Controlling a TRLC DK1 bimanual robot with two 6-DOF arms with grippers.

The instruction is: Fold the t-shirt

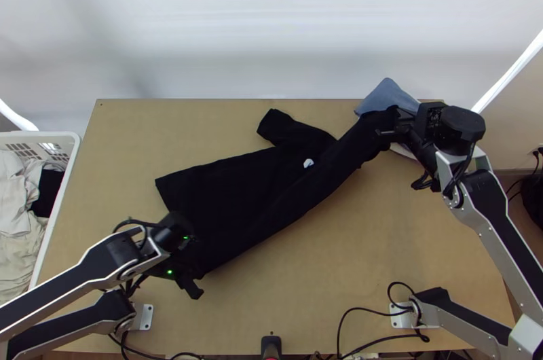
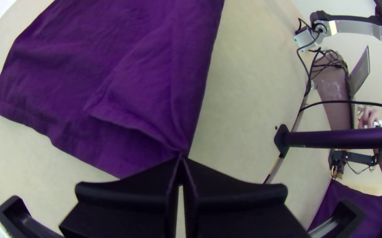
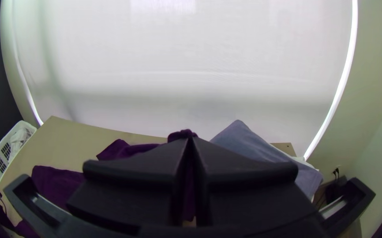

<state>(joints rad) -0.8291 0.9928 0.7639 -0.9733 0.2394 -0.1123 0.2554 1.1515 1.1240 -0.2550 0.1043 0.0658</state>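
Observation:
The black t-shirt (image 1: pixel 237 187) lies at a slant over the table's middle, one sleeve pointing to the back, its near long edge drawn into a band. At the near left, my left gripper (image 1: pixel 193 282) is at the hem end; in the left wrist view the left gripper (image 2: pixel 181 161) is shut on a pinched corner of the t-shirt (image 2: pixel 125 70), which looks purple there. My right gripper (image 1: pixel 388 130) holds the shirt's other end up at the back right; in the right wrist view the right gripper (image 3: pixel 190 143) is shut on a bunched bit of the t-shirt (image 3: pixel 182 133).
A blue-grey folded cloth (image 1: pixel 385 95) lies at the table's back right corner, partly under the right arm. A white basket (image 1: pixel 61 214) with clothes stands left of the table (image 1: pixel 380 251). Cables and a black clamp (image 1: pixel 271 345) are at the near edge.

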